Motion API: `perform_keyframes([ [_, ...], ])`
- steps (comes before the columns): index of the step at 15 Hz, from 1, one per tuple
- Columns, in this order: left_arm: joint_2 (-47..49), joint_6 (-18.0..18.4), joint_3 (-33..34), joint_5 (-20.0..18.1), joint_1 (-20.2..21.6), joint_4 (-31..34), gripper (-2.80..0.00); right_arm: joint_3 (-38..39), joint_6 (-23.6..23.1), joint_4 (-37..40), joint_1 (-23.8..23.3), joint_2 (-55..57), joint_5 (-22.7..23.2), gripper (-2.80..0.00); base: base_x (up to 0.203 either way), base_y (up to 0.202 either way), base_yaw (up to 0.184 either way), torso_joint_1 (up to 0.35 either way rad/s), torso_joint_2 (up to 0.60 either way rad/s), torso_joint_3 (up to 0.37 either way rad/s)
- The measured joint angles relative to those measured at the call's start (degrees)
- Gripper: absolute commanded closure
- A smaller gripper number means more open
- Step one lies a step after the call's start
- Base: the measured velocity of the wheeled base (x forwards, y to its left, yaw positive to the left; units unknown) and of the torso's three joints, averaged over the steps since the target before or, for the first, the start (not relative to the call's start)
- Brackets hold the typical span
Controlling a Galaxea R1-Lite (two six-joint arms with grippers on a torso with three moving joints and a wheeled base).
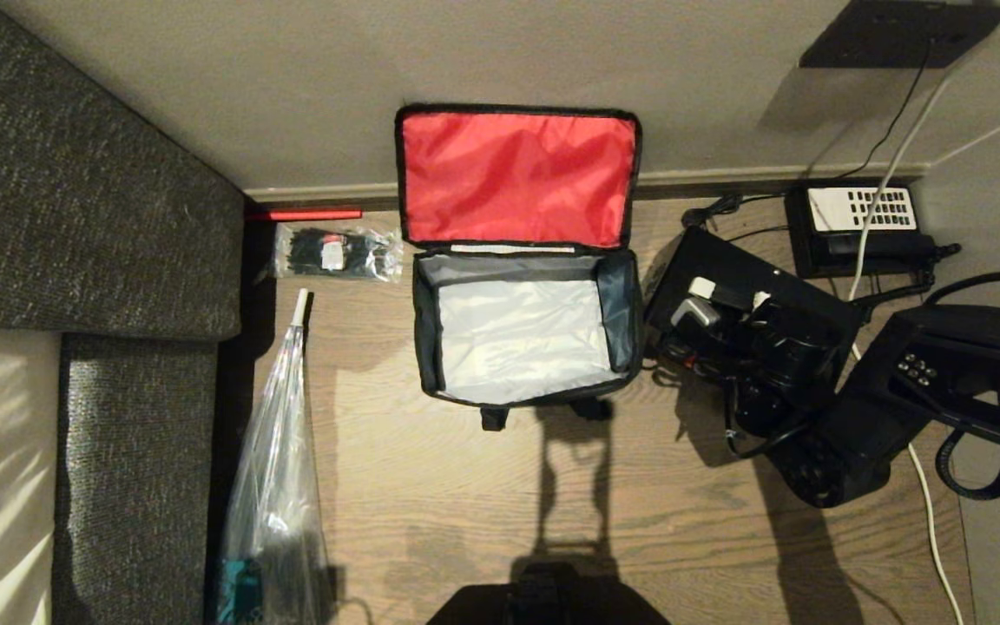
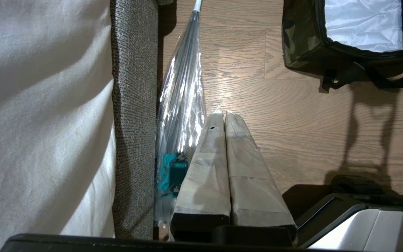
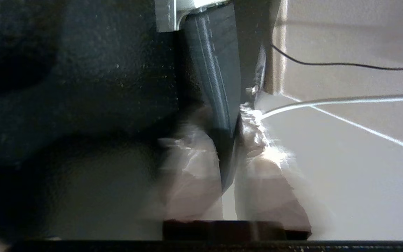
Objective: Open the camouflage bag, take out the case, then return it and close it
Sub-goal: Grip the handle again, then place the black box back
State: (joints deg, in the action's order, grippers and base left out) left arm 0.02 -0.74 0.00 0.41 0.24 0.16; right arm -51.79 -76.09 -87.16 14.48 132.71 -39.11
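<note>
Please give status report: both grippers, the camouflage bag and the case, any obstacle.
Right gripper shut on the case, right of the camouflage bag. Left gripper shut, parked near clear plastic bag. Bag open, empty. Telephone and cables close behind the case.

Your head camera looked almost straight down from high above the wooden floor (image 1: 465, 486), taking in the open camouflage bag (image 1: 522, 252) at centre, the grey sofa (image 1: 75, 217) on the left and the right arm at the right edge. Your left wrist camera sat low and far nearer the boards, facing along its taped fingers (image 2: 208, 164) toward the sofa side (image 2: 133, 105); it shared with the head view the clear plastic bag (image 2: 182, 98) and the camouflage bag's near corner. Your right wrist camera was pressed very close against the case (image 3: 219, 91), its edge filling the view, with wall and cables (image 3: 345, 64) behind.
</note>
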Motion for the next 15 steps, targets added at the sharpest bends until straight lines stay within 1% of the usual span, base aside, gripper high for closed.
perform_keyframes([
  [9,0.0,0.01,0.0,0.0,0.0,0.01,0.0,-0.26,0.36,-0.03,-0.01,0.59,-0.05,0.0,0.0,0.0,0.0,0.0,0.0,0.0],
  [12,0.0,-0.02,0.0,0.0,0.0,0.01,0.0,-0.26,0.13,0.5,0.01,-1.0,-0.1,0.0,0.0,0.0,0.0,0.0,0.0,0.0],
  [15,0.0,0.01,0.0,0.0,0.0,0.02,0.0,1.41,-0.45,0.71,-0.05,-4.26,0.14,0.0,0.0,0.0,0.0,0.0,0.0,0.0],
])
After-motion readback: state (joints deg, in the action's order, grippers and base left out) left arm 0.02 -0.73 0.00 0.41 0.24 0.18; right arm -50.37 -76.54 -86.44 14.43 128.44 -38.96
